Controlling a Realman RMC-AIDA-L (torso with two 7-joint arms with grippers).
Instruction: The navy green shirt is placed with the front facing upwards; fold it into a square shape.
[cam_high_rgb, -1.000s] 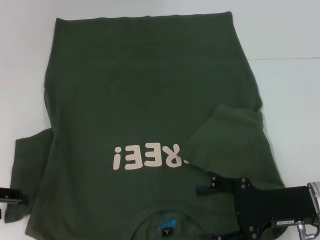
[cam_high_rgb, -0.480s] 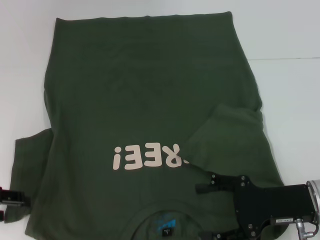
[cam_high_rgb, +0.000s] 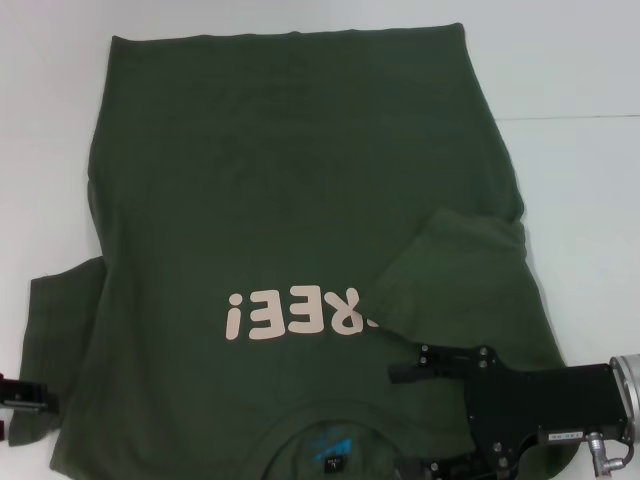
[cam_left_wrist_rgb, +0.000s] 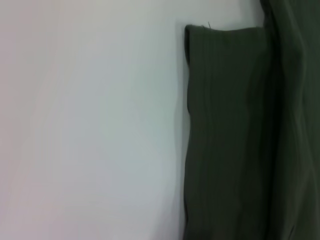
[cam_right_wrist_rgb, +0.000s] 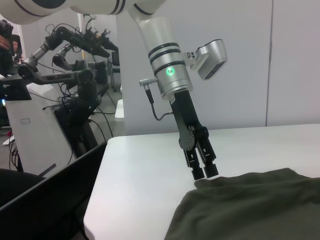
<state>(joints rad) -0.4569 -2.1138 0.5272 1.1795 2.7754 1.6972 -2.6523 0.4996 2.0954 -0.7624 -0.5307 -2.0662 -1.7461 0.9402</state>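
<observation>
White table (cam_right_wrist_rgb: 150, 175), pale wall panels (cam_right_wrist_rgb: 295, 60) behind, dark equipment racks (cam_right_wrist_rgb: 75, 105) w/ cables.

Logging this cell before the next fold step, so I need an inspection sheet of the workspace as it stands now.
Surface: white table, bare around the cloth.
Job's things: navy green shirt lies front up, lettering showing; its right sleeve is folded inward, its left sleeve lies flat outward.
Clutter: nothing seen.
Grippers: left gripper open, at the left sleeve's edge; right gripper open, over the shirt near the collar.
Cables: thin one on the left arm's wrist.
Surroundings: other robot arms beyond the table.
</observation>
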